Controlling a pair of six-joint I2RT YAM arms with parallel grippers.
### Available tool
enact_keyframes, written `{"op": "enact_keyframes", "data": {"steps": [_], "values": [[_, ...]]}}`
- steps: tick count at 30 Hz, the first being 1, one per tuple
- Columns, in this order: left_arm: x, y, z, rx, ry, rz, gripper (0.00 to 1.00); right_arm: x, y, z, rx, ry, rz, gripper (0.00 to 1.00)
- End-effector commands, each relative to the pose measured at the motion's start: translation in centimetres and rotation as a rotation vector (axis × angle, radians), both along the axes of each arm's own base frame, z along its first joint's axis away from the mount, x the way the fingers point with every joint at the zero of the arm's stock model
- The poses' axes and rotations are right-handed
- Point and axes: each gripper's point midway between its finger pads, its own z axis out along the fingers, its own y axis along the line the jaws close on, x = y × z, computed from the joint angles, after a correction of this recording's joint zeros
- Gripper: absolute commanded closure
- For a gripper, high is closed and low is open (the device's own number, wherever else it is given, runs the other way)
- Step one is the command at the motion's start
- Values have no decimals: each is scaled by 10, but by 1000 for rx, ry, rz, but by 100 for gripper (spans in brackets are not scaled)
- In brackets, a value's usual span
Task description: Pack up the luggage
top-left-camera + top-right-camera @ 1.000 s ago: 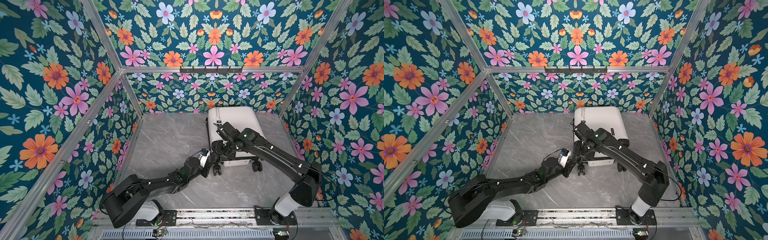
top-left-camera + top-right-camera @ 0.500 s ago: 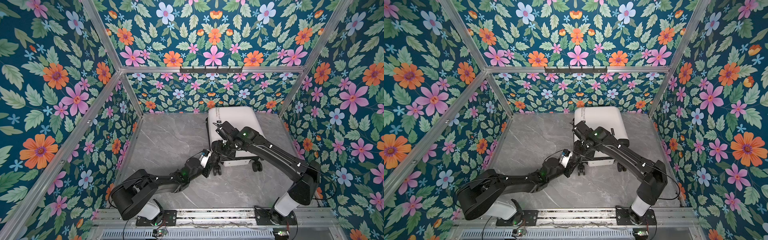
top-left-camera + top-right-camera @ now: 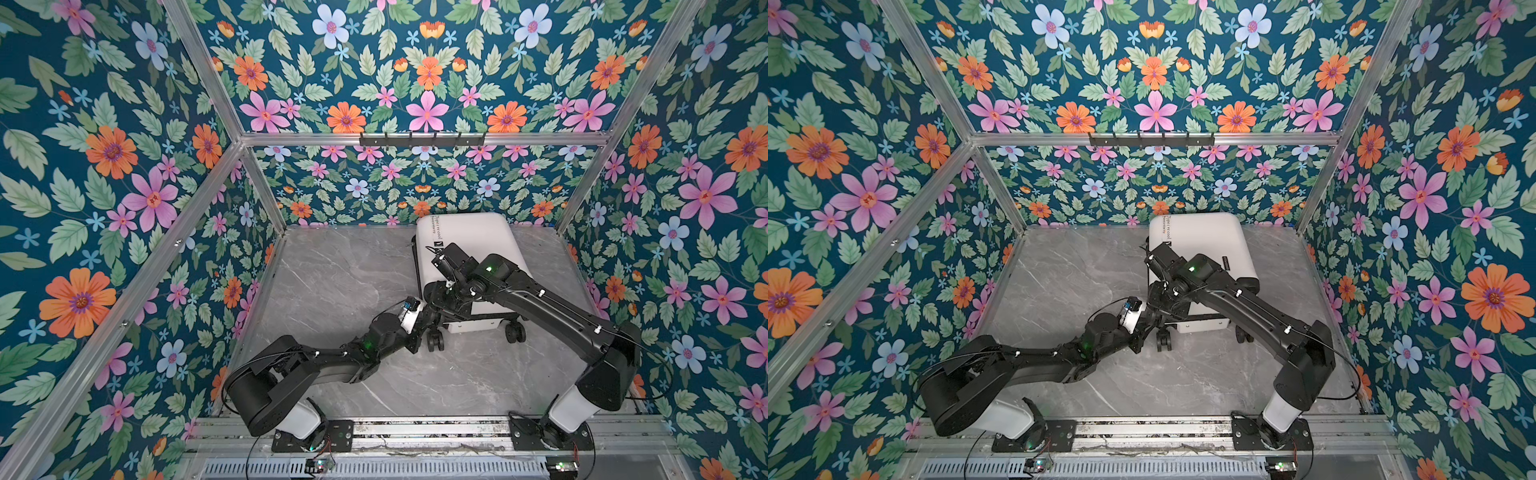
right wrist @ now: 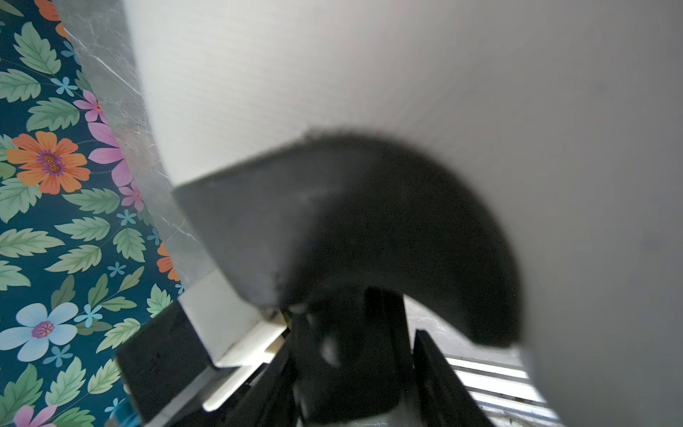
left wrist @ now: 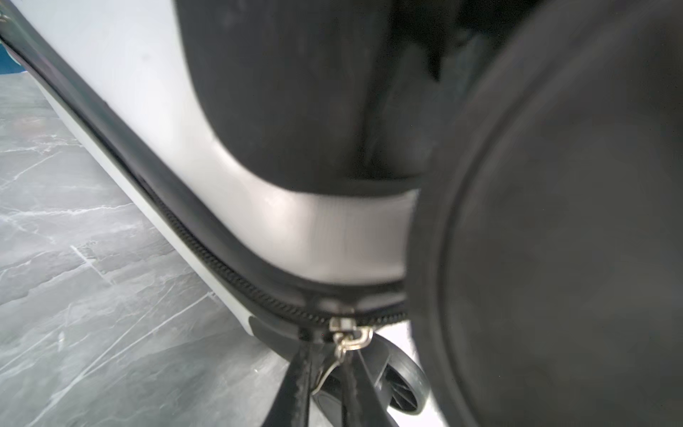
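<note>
The luggage (image 3: 469, 245) (image 3: 1204, 237), a white hard shell with a black zipper band, lies flat and closed at the back right of the table. Both grippers meet at its front left corner. In the left wrist view my left gripper (image 5: 329, 373) is closing on the metal zipper pull (image 5: 345, 338), where the zipper band rounds the corner beside a large black wheel (image 5: 554, 240). From a top view my left gripper (image 3: 433, 319) reaches in low. My right gripper (image 3: 446, 299) comes down from above, and its fingers (image 4: 439, 377) are part open at the black corner housing.
Floral walls and metal frame posts close in the grey marble table (image 3: 340, 270) on three sides. A black hook rail (image 3: 422, 139) hangs on the back bar. Two lower wheels (image 3: 515, 332) stick out of the luggage's front end. Both arm bases stand on the front rail.
The left arm's rear links have swung toward the middle while its gripper stayed at the luggage's front left corner. The right arm has hardly moved.
</note>
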Motion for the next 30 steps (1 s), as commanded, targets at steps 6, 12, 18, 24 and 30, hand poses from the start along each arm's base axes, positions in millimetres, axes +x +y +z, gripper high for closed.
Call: {"op": "enact_keyframes", "data": {"steps": [6, 12, 18, 24, 30], "values": [[5, -9, 17, -57, -39, -11, 94, -8, -13, -7, -59, 39, -24, 54], [4, -6, 17, -58, -37, -3, 100, -4, -12, -17, -87, 58, -35, 42], [2, -3, 24, -66, -32, 5, 100, 4, -12, -17, -72, 43, -66, 49], [2, -3, 29, -67, -26, 3, 100, 13, -15, -14, -57, 32, -109, 80], [0, 3, 55, -120, -57, 23, 100, 29, -13, -9, 10, 33, -181, 100]]}}
